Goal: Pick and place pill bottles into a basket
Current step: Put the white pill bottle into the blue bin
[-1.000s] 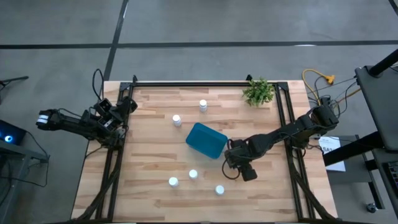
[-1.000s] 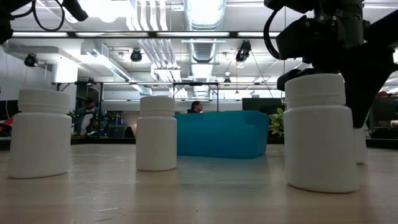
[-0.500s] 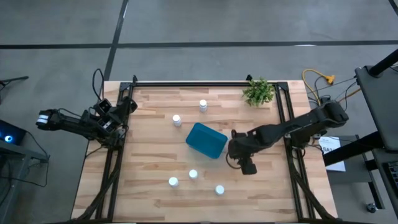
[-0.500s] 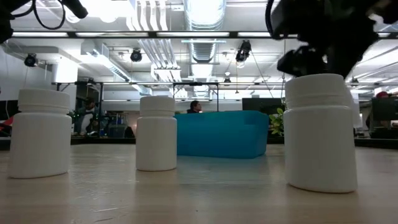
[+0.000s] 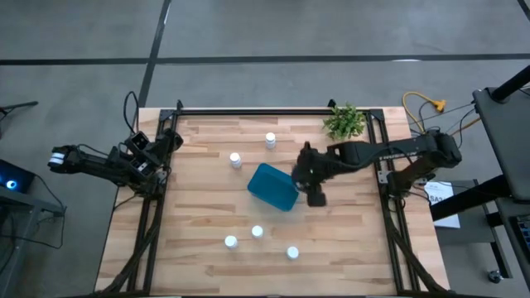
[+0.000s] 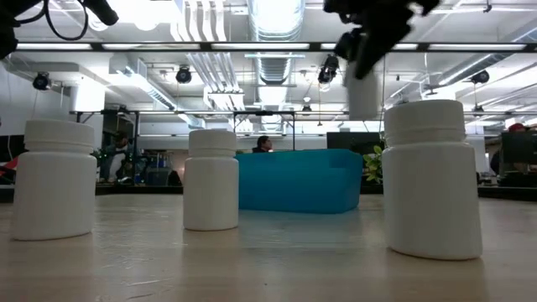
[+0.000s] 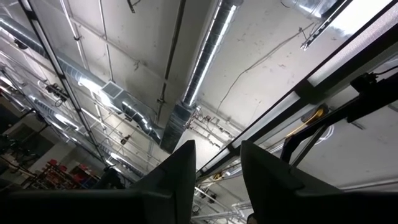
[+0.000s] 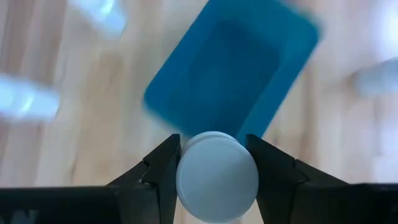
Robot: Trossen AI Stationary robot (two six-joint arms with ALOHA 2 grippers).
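Pale wooden planks form the table (image 5: pixel 199 207), seen from above, with the teal-blue basket (image 5: pixel 272 187) lying tilted near the middle of the frame. Compared with a second ago, the right gripper (image 5: pixel 309 178) has been carried from the lower right of the basket up to its right edge, just beside the rim. Its fingers (image 8: pixel 163 165) are closed narrowly on a pill bottle (image 8: pixel 217 176), whose round white cap is seen in the right wrist view with the basket below it. In the low view that bottle (image 6: pixel 363 94) is held raised in the upper right of the frame, where it was hidden before. Five more pill bottles are left unmoved on the table: two in the upper middle (image 5: pixel 270 141) (image 5: pixel 235 160) and three in the lower middle (image 5: pixel 230 242) (image 5: pixel 257 233) (image 5: pixel 292 252). The left gripper (image 5: pixel 163 142) is parked at the table's left edge as before, its fingers (image 7: pixel 177 186) a narrow way apart, pointed at the ceiling. A potted plant (image 5: pixel 344 122) stands at the upper right.
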